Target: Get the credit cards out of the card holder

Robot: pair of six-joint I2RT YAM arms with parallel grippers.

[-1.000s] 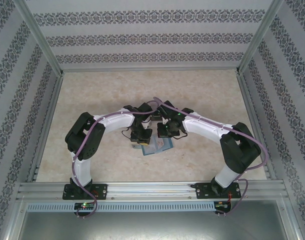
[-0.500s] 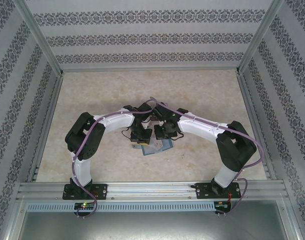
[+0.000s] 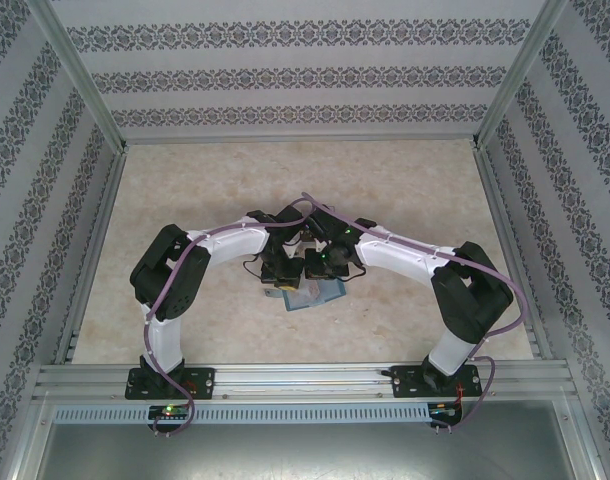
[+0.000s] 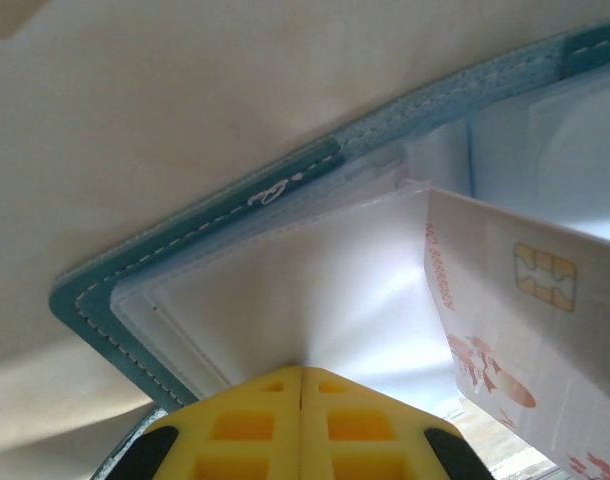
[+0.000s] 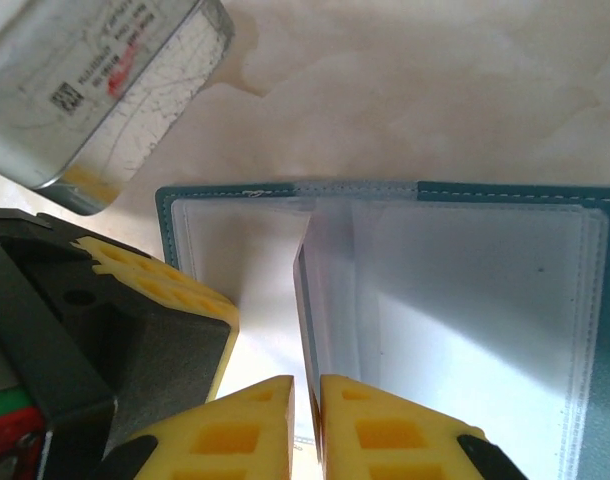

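Observation:
The teal card holder [image 3: 313, 297] lies open on the table between the two arms, its clear inner pockets facing up [image 5: 485, 300]. My left gripper [image 4: 302, 372] is shut, with its yellow tips pressed down on the left pocket page [image 4: 285, 290] near the holder's stitched edge [image 4: 95, 300]. A whitish credit card [image 4: 525, 330] with a chip and red print stands tilted up out of the holder. Seen edge-on, that credit card [image 5: 303, 300] runs into the narrow gap of my right gripper [image 5: 307, 385]. It lies against the right finger, and the jaws stand slightly apart.
A silver metal tin [image 5: 105, 80] sits just beyond the holder's far left corner. The left gripper's finger [image 5: 155, 290] is close beside my right fingers. Both arms crowd the table's middle [image 3: 305, 260]; patterned walls enclose the workspace.
The right arm has shifted a little left toward the holder, and its jaws have parted slightly. The left arm has stayed put.

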